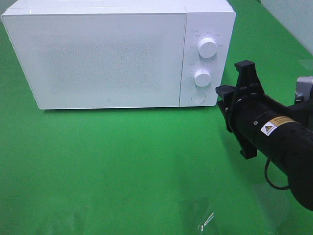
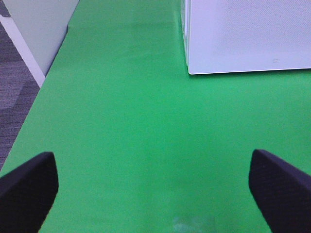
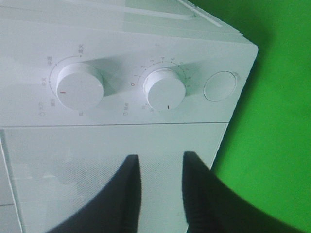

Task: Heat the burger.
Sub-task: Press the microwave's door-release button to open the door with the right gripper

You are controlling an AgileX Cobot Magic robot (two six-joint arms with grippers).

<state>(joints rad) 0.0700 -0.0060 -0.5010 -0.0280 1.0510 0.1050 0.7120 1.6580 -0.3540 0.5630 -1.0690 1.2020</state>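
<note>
Right wrist view: right tool (image 3: pixel 160 156) facing microwave (image 3: pixel 112 138) front, narrowly parted, empty; left wrist view: left tool (image 2: pixel 150 160) spread wide.

A white microwave (image 1: pixel 112 54), its door finely dotted, against a bright green table (image 1: pixel 122 166); the right gripper (image 3: pixel 160 158) and arm (image 1: pixel 291 156) are black, the label (image 1: pixel 276 126) yellow and white.

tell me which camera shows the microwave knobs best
Right wrist view: the numbered knob and the other knob are close, dial marks visible. Exterior high shows both small. Left wrist shows only the microwave corner, no knobs.
</note>
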